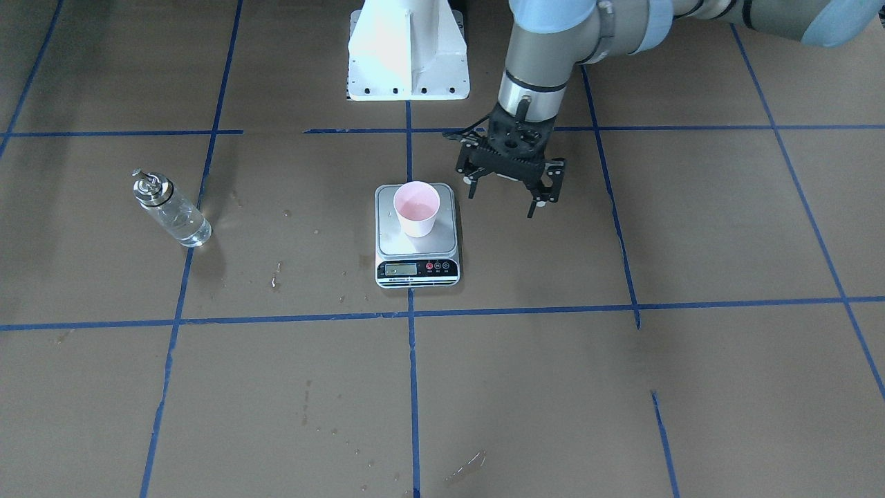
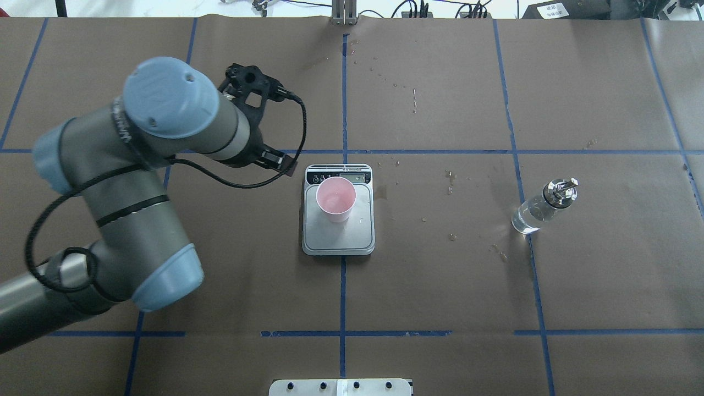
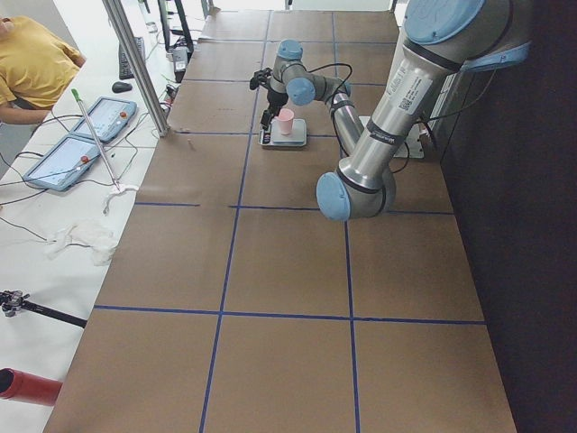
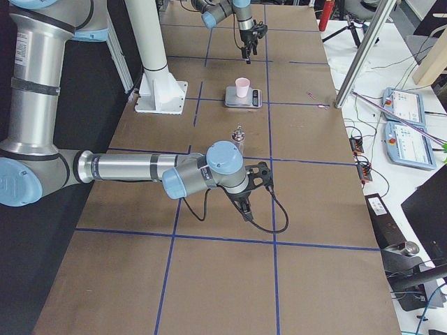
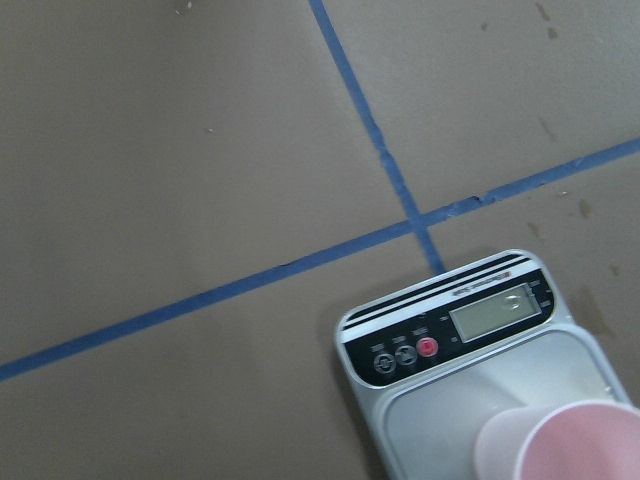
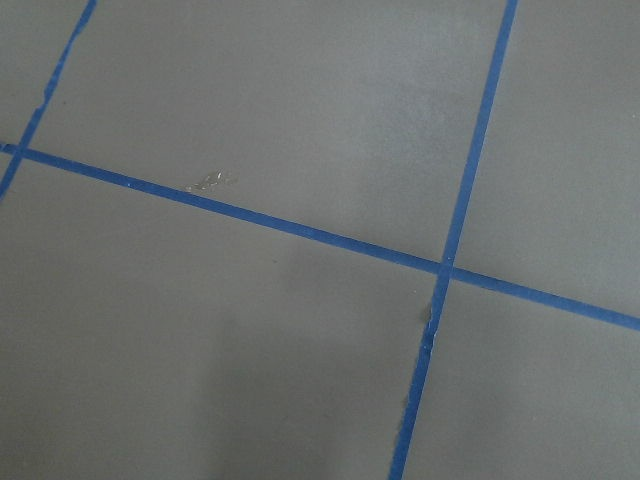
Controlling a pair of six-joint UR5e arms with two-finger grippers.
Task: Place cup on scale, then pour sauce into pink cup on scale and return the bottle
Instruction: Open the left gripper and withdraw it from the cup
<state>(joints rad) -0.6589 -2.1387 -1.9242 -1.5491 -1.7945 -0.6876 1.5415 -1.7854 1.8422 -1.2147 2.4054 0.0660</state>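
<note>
No legible text, small print on the scale (image 5: 455,395) too blurred to read

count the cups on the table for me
1. The pink cup stands upright on the scale, on its steel platform near the table's middle. No other cup shows in any view. The bottle stands apart, on the robot's right.

Pale pink cup (image 1: 416,209); silver scale (image 1: 415,247) with black strip, red button; clear bottle (image 1: 173,209), silver cap; brown table (image 1: 622,387), blue-gridded.
</note>
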